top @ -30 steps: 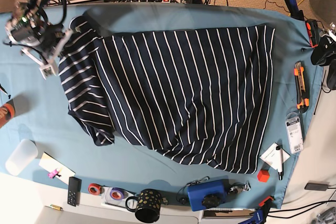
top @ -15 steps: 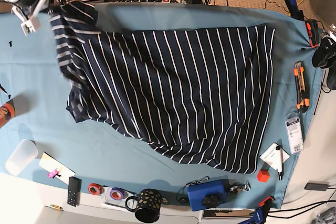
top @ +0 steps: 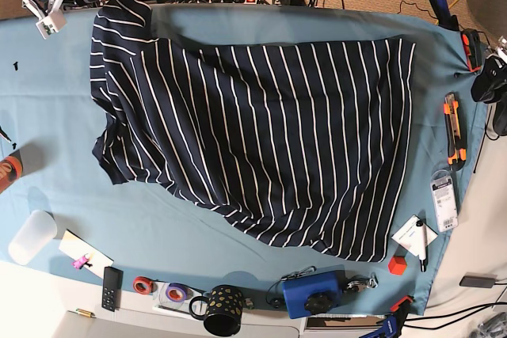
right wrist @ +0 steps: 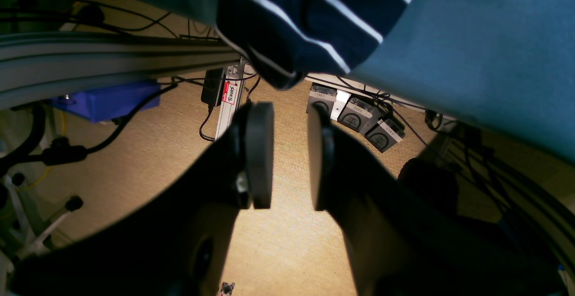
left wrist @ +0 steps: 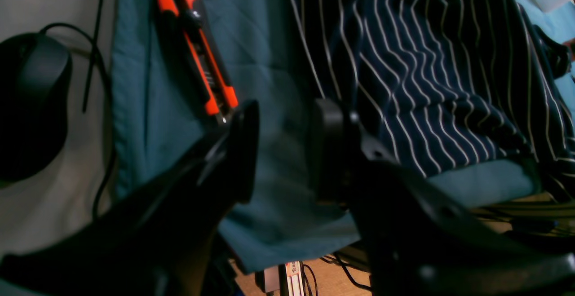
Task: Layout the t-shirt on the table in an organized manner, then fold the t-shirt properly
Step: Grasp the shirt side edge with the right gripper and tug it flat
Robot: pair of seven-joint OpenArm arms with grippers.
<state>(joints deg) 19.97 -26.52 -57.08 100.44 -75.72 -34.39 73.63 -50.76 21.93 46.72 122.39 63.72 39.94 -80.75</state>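
**Striped shirt spread wide, both arms off at the edges**

The t-shirt [top: 261,132] lies opened out across the middle of the table [top: 47,116], its long axis running side to side in the base view. The straight hem sits toward that view's right edge, close to an orange box cutter [top: 452,130], while the shoulder end points to the view's left. One sleeve reaches up to the far left corner of the cloth and drapes over the table's back edge; the other sticks out lower on the left side. The stripes run mostly straight across the shirt. The bottom edge slants and bunches a little near the blue box [top: 313,293] and the spotted black mug [top: 223,310] at the near rim.

The right gripper [right wrist: 289,152] hangs just past the table's far edge, over the carpet, off to the side of the drooping sleeve tip; its pads stand a narrow gap apart with nothing between them. The left gripper [left wrist: 283,148] hovers over bare teal cloth beside the hem, between the box cutter and the shirt, its fingers parted and empty.
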